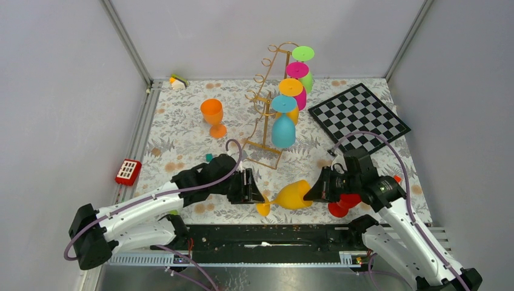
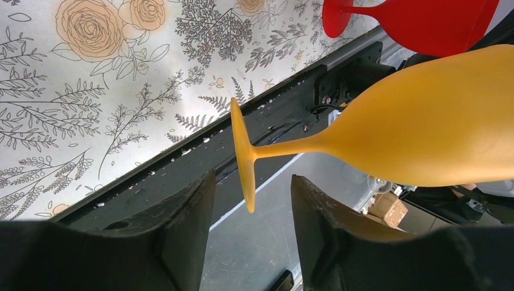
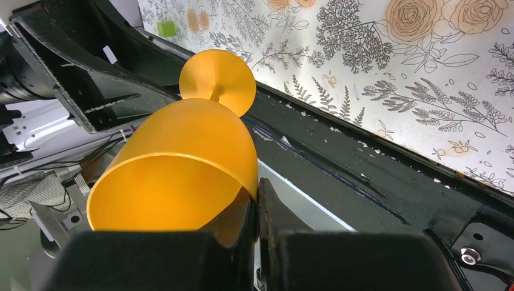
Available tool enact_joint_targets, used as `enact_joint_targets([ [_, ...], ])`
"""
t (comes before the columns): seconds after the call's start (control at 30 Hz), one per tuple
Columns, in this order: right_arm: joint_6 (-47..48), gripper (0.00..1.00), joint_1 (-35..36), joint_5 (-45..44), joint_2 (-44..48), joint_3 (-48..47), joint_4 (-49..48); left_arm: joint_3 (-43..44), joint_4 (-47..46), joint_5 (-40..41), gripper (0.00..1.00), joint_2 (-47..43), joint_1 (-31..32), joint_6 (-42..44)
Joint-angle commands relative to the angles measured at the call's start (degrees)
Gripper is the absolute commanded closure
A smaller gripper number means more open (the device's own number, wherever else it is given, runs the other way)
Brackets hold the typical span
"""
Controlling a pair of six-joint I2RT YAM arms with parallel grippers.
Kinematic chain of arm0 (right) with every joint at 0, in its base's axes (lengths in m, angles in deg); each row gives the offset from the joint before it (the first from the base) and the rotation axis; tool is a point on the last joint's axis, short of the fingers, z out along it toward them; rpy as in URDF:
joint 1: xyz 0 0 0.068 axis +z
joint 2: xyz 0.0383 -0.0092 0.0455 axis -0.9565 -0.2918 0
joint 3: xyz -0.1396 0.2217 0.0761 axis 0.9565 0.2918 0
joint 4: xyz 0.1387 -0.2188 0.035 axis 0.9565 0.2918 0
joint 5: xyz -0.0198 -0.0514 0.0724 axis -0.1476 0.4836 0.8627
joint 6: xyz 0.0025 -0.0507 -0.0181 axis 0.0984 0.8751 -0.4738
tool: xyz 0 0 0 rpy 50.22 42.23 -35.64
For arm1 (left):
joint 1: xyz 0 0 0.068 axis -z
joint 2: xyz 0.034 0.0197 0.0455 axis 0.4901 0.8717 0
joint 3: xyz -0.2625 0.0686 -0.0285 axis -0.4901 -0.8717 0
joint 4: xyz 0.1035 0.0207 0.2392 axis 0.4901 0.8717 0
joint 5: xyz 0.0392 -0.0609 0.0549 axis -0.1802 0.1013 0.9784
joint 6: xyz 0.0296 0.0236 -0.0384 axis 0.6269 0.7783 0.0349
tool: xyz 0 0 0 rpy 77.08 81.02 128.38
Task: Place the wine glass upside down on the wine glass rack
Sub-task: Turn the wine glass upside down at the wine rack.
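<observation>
Where the task stands: not done. The yellow wine glass (image 1: 293, 195) is held on its side at the lower centre of the top view, well apart from the wine glass rack (image 1: 264, 128) at upper centre.
Right gripper (image 1: 310, 193): closed on the glass, pinching the bowl wall at the rim.
Left gripper (image 1: 257, 195): about half open, with a finger either side of the glass's foot and neither touching it, as far as its own wrist view shows.
Step in hand: this looks like a handover, with the foot end offered to the left arm.
Left to do: take the glass by the stem or foot, turn it bowl-down, carry it to the rack and slide the foot into the top rail.
Rack: four glasses (image 1: 283, 127) hang along its right side: green, magenta, orange-yellow and blue. The curled hooks toward the left of the frame look free.
Only in the top view: the rack, and how far the glass is from it. Neither wrist camera shows the rack.
Only in the left wrist view: the clear gap between each finger (image 2: 197, 206) and the foot's edge, and a red glass (image 2: 418, 24) at upper right.
Only in the right wrist view: the rim wall caught between the fingers (image 3: 270, 212), with the bowl's mouth toward the camera.
</observation>
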Motion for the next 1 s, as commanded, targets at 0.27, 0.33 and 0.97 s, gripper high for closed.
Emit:
enact_joint_targets([
  [0.27,-3.6,1.00,0.3,2.7,1.3,-2.4,-3.4,2.3,-4.7,4.1,0.79,2.5,4.0,-2.0],
  [0.33,-3.9,1.00,0.3,2.6,1.6,-2.3,-3.8,2.2,-4.6,4.3,0.88,2.4,4.0,-1.9],
  [0.97,1.2,0.25,0.3,-4.6,5.2,-4.4,0.5,9.2,10.8,21.5,1.00,-10.4,3.8,11.0],
])
